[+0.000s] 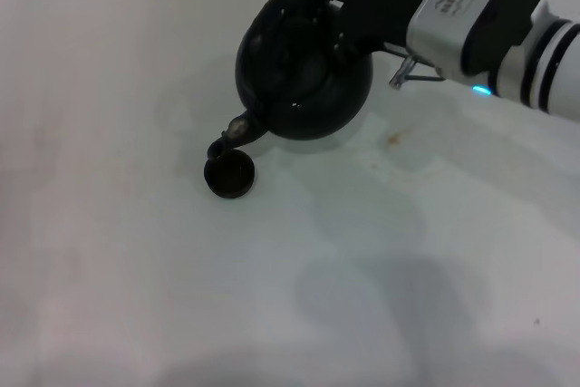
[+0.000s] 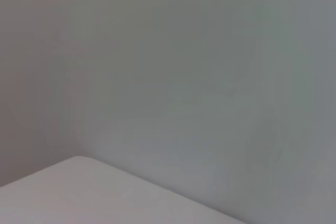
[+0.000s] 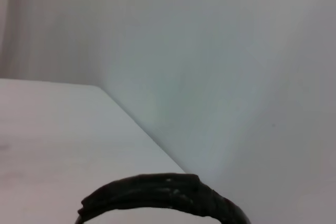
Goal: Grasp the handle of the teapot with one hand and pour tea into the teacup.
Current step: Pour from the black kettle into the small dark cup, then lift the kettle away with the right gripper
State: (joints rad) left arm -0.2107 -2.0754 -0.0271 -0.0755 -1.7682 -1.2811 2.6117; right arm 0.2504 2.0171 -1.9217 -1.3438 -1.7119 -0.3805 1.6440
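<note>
pale, nearly white tabletop (image 1: 136, 269) fills the head view, with a faint brownish stain to the right of the pot. the right end effector (image 1: 349, 8) comes in from the upper right and is clamped on the handle (image 1: 313, 6) of the teapot (image 1: 304, 74), which hangs tilted toward the lower left above the surface. its short spout (image 1: 237, 130), pale at the tip, points down at the teacup (image 1: 229, 175); the tip sits right over the cup's far rim, and whether they touch cannot be told. the small dark teacup stands upright on the tabletop just below and left of the pot's belly. in the right wrist view the ribbed black handle (image 3: 157, 195) arches across the near edge, with tabletop (image 3: 58, 129) and a plain grey wall behind. the left wrist view shows only a tabletop corner (image 2: 79, 192) and grey wall; the left end effector does not appear anywhere.
</note>
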